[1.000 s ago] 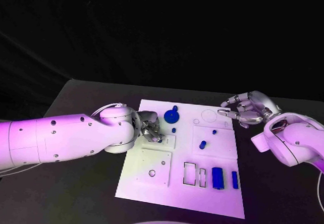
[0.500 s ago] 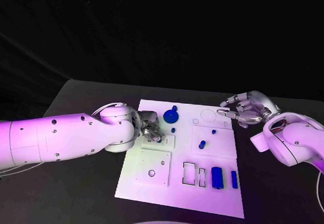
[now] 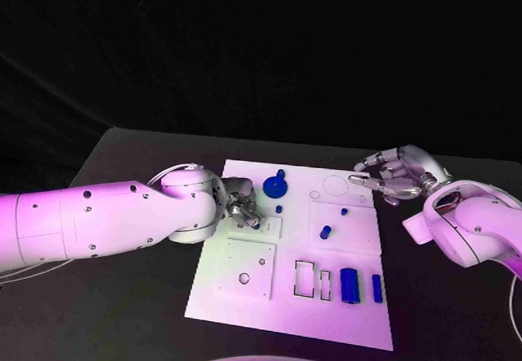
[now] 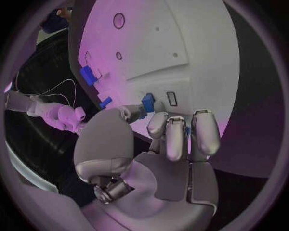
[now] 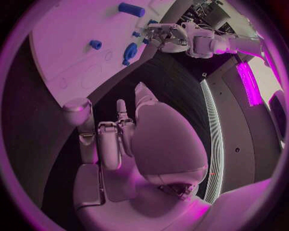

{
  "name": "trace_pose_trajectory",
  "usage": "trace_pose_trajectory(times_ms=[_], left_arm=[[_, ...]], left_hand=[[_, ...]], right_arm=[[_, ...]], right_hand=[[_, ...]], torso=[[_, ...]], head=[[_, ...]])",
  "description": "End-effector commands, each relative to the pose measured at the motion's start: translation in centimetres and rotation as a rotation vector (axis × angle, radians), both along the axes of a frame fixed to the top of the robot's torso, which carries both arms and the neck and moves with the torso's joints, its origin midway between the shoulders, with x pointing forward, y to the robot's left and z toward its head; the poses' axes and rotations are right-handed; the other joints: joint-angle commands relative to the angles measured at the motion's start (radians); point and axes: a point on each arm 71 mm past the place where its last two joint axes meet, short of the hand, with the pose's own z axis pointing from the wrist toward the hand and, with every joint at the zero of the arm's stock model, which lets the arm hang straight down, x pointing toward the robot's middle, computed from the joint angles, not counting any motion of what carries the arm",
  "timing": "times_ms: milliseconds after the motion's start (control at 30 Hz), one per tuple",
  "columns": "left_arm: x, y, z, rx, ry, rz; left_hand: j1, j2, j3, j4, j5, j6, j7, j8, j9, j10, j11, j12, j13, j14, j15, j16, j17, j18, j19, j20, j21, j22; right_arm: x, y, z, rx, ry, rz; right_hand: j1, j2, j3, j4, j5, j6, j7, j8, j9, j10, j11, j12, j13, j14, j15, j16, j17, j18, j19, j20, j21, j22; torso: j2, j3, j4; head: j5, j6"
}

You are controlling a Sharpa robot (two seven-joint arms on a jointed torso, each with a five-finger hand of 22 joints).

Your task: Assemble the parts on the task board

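Note:
The white task board (image 3: pixel 325 314) lies mid-table. My left hand (image 3: pixel 241 204) is over its left side, fingers curled down onto a small raised plate (image 3: pixel 263 226) with a slot. In the left wrist view the curled fingers (image 4: pixel 175 134) hide what is under them; a small blue part (image 4: pixel 147 102) is held between the thumb and fingertips. A blue round disc (image 3: pixel 276 186) and a small blue peg (image 3: pixel 280 208) sit beside that hand. My right hand (image 3: pixel 393 178) hovers at the board's far right corner, fingers loosely bent and holding nothing.
A blue cylinder (image 3: pixel 325 231) and a small blue piece (image 3: pixel 344 210) sit mid-board. A blue block (image 3: pixel 350 284) and a thin blue bar (image 3: pixel 377 289) stand in slots near the front right, beside two open rectangular slots (image 3: pixel 314 281).
The left hand's fingers have stayed still over the small plate. The right hand has stayed where it was.

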Motion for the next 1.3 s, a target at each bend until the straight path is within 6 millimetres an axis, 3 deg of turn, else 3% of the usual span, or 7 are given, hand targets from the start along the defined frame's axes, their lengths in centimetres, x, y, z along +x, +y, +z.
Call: trace_pose_trajectory(times_ms=[33, 1300], left_arm=[[-0.31, -0.10, -0.63, 0.013, 0.043, -0.014], [-0.12, 0.16, -0.77, 0.016, 0.052, -0.005]], left_hand=[[-0.011, 0.000, 0.091, -0.097, 0.003, 0.014, -0.017, -0.004, 0.001, 0.006, -0.003, -0.004, 0.000, 0.053, -0.008, 0.006, 0.057, -0.012, 0.005, -0.001, 0.005, 0.001], [-0.088, 0.001, -0.043, -0.022, 0.003, 0.031, -0.020, -0.010, 0.004, 0.007, -0.005, 0.001, 0.002, 0.053, -0.010, 0.006, 0.057, -0.013, 0.006, -0.003, 0.005, 0.004]], right_arm=[[-0.06, 0.12, 0.01, 0.002, -0.002, 0.013], [-0.04, 0.05, 0.09, 0.009, -0.012, 0.008]], right_hand=[[-0.009, 0.000, 0.002, 0.003, -0.001, -0.003, -0.001, 0.004, 0.002, -0.008, -0.001, -0.005, 0.096, 0.067, -0.008, -0.005, 0.094, 0.014, -0.001, -0.004, -0.006, -0.001], [-0.035, -0.001, -0.008, 0.003, -0.001, -0.006, -0.002, 0.008, 0.002, -0.007, -0.001, -0.005, 0.096, 0.066, -0.008, -0.006, 0.093, 0.014, 0.000, -0.004, -0.009, -0.002]], torso=[[0.000, 0.0000, -0.0005], [0.000, 0.0007, -0.0003]], head=[[0.000, 0.000], [0.001, 0.002]])
